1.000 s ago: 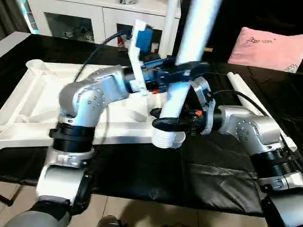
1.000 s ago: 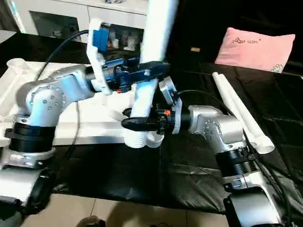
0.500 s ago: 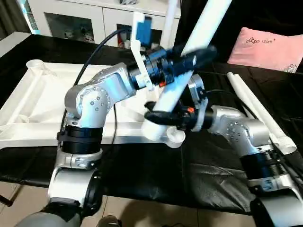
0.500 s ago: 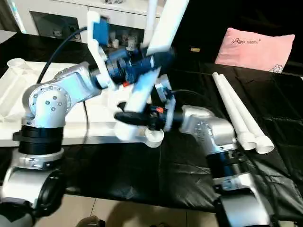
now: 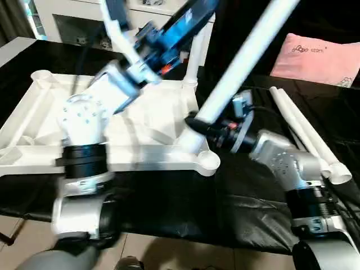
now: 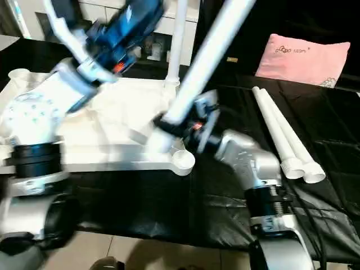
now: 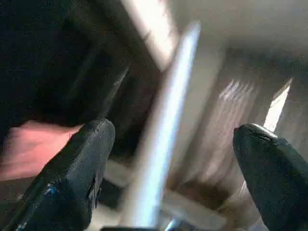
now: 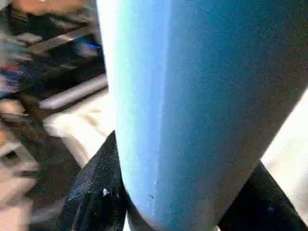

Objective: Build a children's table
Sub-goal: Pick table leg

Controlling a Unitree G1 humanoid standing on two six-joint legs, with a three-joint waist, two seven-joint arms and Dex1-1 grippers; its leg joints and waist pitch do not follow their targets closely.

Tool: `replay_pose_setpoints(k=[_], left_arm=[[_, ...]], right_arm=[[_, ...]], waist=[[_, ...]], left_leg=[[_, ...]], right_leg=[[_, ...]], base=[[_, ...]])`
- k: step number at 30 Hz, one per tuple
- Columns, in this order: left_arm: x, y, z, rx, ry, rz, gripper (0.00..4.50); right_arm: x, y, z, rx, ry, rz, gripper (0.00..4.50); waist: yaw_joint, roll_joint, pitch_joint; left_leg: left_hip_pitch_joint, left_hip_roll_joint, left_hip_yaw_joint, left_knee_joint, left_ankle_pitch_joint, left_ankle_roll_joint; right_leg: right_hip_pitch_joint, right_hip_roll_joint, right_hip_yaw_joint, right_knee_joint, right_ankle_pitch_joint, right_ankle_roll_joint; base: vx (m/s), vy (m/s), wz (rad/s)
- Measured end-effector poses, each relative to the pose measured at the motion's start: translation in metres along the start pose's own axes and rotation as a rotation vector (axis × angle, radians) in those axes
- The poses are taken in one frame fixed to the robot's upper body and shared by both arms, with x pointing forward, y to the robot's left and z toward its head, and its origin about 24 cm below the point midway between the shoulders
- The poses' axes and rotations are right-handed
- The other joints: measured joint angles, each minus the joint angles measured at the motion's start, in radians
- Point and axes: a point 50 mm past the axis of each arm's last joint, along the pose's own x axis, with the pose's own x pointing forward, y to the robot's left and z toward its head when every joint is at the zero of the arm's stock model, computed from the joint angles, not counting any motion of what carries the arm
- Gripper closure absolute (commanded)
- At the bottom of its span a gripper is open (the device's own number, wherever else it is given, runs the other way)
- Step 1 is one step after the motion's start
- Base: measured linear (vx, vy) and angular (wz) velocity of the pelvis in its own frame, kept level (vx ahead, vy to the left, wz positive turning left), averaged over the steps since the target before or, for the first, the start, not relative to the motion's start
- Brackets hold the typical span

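A: Where is the leg (image 5: pixel 242 62) sitting relative to the grippers?

B: The right gripper (image 5: pixel 198 125) is clamping it near its thick lower end, black fingers (image 8: pixel 94 190) pressing on either side of the tube. That end is hovering just over the near right corner socket (image 5: pixel 208 162) of the tabletop (image 5: pixel 34 121), which is lying ribbed side up on the black table (image 5: pixel 169 202).

A: And its long axis?

B: Tilted, not upright. It is running from the socket corner up and away toward the robot's right, top end leaving the picture. To seat it, the judgement is that it needs standing up straighter over the socket.

A: Left gripper?

B: The left gripper (image 7: pixel 168 159) is gaping wide, holding nothing; the leg is clear of its fingers. It is lifted up toward the cabinet (image 5: pixel 84 22), so the right arm is the nearer one.

A: Other parts?

B: One leg is standing upright in the far right socket (image 5: pixel 194 50). Two spare legs (image 5: pixel 306 132) are lying side by side to the right, near the pink pillow (image 5: pixel 315 53).
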Motion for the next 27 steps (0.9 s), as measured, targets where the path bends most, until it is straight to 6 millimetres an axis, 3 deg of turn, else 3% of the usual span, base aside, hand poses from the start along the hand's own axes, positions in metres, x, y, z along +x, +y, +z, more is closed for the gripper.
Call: replay_pose_setpoints(k=[5, 8, 13, 20, 23, 25, 27], left_arm=[[-0.022, 0.021, -0.059, 0.176, 0.384, 0.085, 0.1], [-0.025, 0.021, -0.069, 0.264, 0.482, 0.038, 0.1], [-0.039, 0.025, -0.096, 0.319, 0.659, -0.028, 0.1], [-0.051, 0.03, -0.121, 0.326, 0.801, -0.12, 0.83], [-0.061, 0.034, -0.131, 0.322, 0.885, -0.145, 0.93], [-0.065, 0.035, -0.134, 0.322, 0.915, -0.145, 1.3], [-0.069, 0.038, -0.136, 0.336, 0.941, -0.138, 1.31]], right_arm=[[-0.009, -0.008, -0.007, -0.023, 0.015, -0.155, 2.59], [-0.011, -0.006, 0.0, -0.055, -0.025, -0.194, 2.59], [-0.019, -0.005, -0.009, -0.05, -0.043, -0.239, 2.59], [-0.021, -0.001, -0.016, -0.085, -0.035, -0.279, 2.59], [-0.021, 0.006, -0.025, -0.138, 0.027, -0.261, 2.59], [-0.02, 0.008, -0.029, -0.151, 0.053, -0.255, 2.59], [-0.019, 0.01, -0.032, -0.183, 0.071, -0.25, 2.59]], waist=[[-0.004, 0.001, 0.001], [-0.011, 0.002, 0.0], [-0.023, 0.005, -0.001], [-0.024, 0.013, -0.002], [-0.024, 0.014, -0.002], [-0.025, 0.014, -0.002], [-0.024, 0.014, -0.002]], left_leg=[[-0.001, 0.0, 0.0, 0.0, 0.0, -0.001], [0.001, 0.0, 0.0, -0.001, 0.0, -0.001], [0.002, 0.0, 0.0, -0.001, 0.0, -0.001], [0.004, 0.0, 0.001, -0.002, 0.001, -0.002], [0.004, 0.0, 0.001, -0.002, 0.001, -0.002], [0.003, 0.0, 0.001, -0.002, 0.001, -0.002], [0.004, 0.0, 0.001, -0.002, 0.001, -0.002]], right_leg=[[-0.001, 0.0, 0.0, 0.0, 0.002, -0.002], [0.0, 0.0, 0.001, 0.0, 0.004, -0.005], [0.001, 0.0, 0.001, 0.0, 0.003, -0.003], [0.001, 0.0, 0.001, 0.0, 0.003, -0.004], [0.001, 0.0, 0.001, 0.0, 0.004, -0.005], [0.001, 0.0, 0.001, 0.0, 0.004, -0.005], [0.001, 0.0, 0.002, 0.0, 0.004, -0.005]], base=[[0.0, 0.0, 0.0], [0.0, 0.0, 0.0], [0.0, 0.0, 0.0], [0.0, 0.0, 0.0], [0.0, 0.0, 0.0], [0.0, 0.0, 0.0], [0.0, 0.0, 0.0]])
